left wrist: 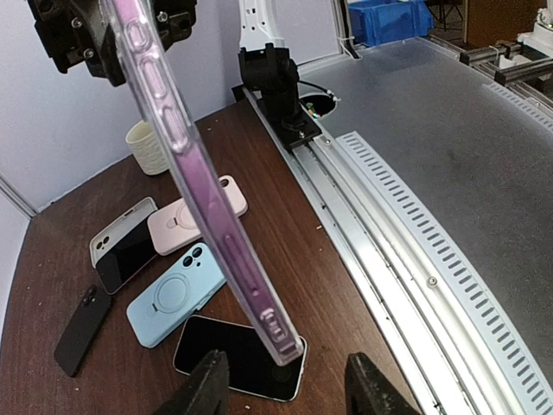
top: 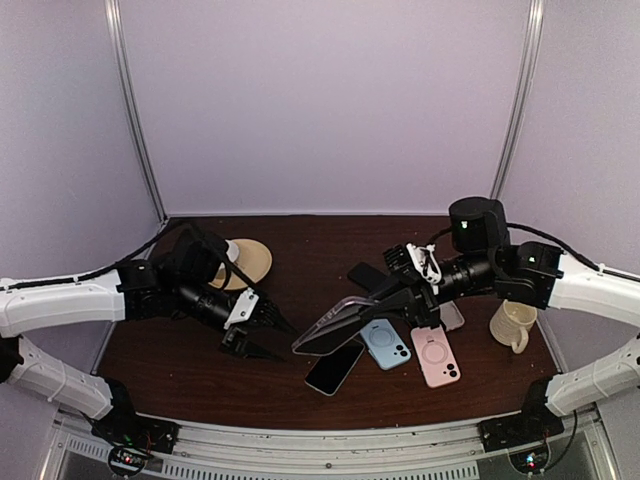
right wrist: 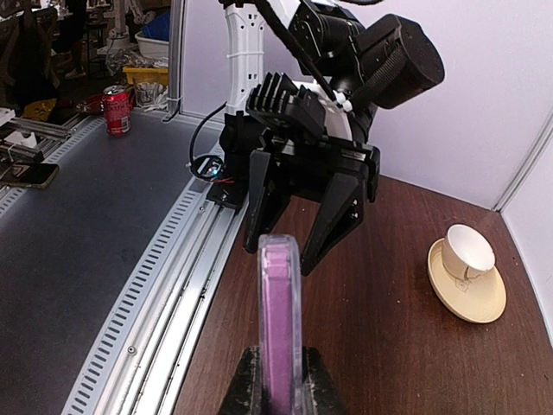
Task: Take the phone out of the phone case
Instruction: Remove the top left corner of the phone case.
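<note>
My right hand point(top: 378, 298) is clamped shut on one short end of the purple phone point(top: 335, 325) in its clear plastic case point(left wrist: 207, 199). It holds the slab in the air above the middle of the dark brown desk point(top: 310, 250), over the loose phones and cases lying there.

Taking twelve o'clock as straight away from my bases in the overhead view, the phone's long axis runs from about two o'clock, where the right hand grips it, down to eight o'clock. There the free end points at my left hand point(top: 287, 343). That hand stands partly open, its jaws a moderate way apart, with nothing in them. The phone's free end lies just off its fingertips towards two o'clock, near but, as far as I can tell, not touching. From the left wrist, that end sits ahead of the two fingers and roughly centred in the gap. So the left hand is the free one and the one placed to take this end.

I judge that the next move depends on the left jaws closing on the case's rim rather than on the whole slab, so the case can be peeled away.

The case is transparent, with moulded button bumps along one long side and purple showing through. Edge-on from the right wrist it is a narrow purple strip inside a rounded clear border. The phone looks fully seated.
</note>
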{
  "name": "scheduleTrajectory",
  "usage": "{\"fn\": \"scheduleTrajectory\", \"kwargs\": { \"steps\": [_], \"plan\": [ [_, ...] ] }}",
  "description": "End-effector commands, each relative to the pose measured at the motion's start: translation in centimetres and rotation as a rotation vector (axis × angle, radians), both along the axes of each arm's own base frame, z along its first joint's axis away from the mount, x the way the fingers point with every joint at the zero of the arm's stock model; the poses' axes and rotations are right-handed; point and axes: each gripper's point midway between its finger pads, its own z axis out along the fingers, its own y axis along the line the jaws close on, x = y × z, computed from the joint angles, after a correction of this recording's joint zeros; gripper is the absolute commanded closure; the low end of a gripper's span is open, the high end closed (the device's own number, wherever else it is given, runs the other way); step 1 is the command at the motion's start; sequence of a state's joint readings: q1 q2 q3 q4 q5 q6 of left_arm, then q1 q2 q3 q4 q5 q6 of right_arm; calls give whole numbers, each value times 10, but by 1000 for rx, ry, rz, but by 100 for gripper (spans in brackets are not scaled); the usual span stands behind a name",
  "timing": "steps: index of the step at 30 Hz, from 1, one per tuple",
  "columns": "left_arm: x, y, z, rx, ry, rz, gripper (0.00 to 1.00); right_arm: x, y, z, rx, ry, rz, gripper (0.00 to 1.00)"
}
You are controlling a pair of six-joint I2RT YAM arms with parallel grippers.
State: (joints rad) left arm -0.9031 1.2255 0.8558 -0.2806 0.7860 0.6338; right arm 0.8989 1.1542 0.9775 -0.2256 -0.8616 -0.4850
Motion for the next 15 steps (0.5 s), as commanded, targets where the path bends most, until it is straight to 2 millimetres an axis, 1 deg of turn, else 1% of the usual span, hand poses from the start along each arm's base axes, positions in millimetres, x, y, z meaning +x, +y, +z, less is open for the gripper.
{"fn": "scheduleTrajectory", "kwargs": {
  "steps": [1,7,10,15],
  "plan": [
    [-5,-8,15,-56,6,-43,52,-5,10,41,124,-104,54,100],
    [-6,-10,15,-55,17,-47,65,-6,15,41,124,-106,64,100],
    [-6,-10,15,-56,18,-48,69,-7,17,40,120,-104,66,100],
    [-6,-10,14,-54,16,-49,71,-8,19,39,121,-103,72,100]
  ]
}}
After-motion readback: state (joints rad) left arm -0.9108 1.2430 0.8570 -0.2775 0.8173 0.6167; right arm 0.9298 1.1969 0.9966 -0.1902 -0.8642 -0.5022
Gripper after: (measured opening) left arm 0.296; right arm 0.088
